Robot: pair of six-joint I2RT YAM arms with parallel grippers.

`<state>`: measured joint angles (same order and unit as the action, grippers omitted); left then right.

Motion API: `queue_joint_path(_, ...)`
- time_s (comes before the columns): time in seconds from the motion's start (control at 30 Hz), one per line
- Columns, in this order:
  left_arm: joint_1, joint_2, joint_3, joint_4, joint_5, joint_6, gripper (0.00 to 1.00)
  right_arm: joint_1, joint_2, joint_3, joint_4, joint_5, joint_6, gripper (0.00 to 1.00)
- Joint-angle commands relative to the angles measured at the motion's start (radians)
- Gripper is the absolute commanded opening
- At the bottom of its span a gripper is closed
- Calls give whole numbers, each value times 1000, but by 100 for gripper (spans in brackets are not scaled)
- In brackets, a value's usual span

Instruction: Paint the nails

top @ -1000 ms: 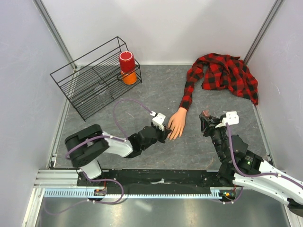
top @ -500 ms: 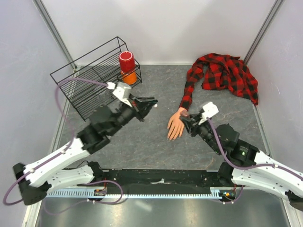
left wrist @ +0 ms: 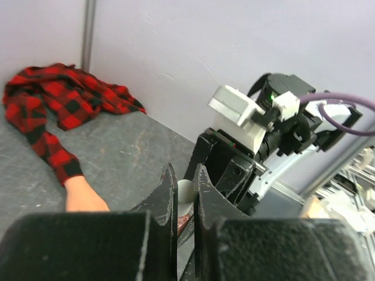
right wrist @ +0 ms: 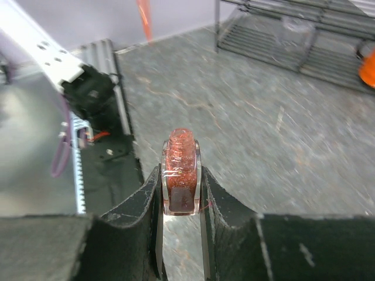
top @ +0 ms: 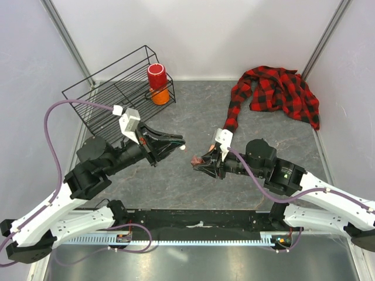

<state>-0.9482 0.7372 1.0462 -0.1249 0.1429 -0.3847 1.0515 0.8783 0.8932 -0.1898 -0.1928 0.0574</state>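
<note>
My left gripper [top: 180,144] is raised above the table and shut on a small white polish cap [top: 183,147]. The left wrist view shows the cap [left wrist: 185,191] pinched between the jaws of that gripper [left wrist: 184,177], with a reddish brush stem below it. My right gripper [top: 199,159] faces it, shut on an uncapped red glitter polish bottle [right wrist: 180,153], as the right wrist view of the gripper [right wrist: 180,171] shows. The peach mannequin hand [left wrist: 83,197] shows below its plaid sleeve [top: 230,120]. Its nails are hidden.
A black wire rack [top: 108,105] stands at the back left, with a red cup [top: 156,75] stacked on an orange one [top: 160,96] at its right end. The plaid shirt [top: 280,91] lies bunched at the back right. Grey walls close in the sides.
My left arm has risen from beside the mannequin hand and swung left with the cap. My right arm has moved left over the hand with the bottle, so the two grippers now face each other.
</note>
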Motion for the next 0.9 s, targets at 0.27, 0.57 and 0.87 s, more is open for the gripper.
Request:
queue_joint_path(0.27,3,97,40,62,129,-57,2,1,8,55,138,-76,36,0)
queue_joint_path(0.57,3,53,34,62,100,-56,2,1,1,43,130,-68,42,0)
queue_joint_path(0.87,2,45,26,47,96,-56,2,1,1,47,142,-65,45,0)
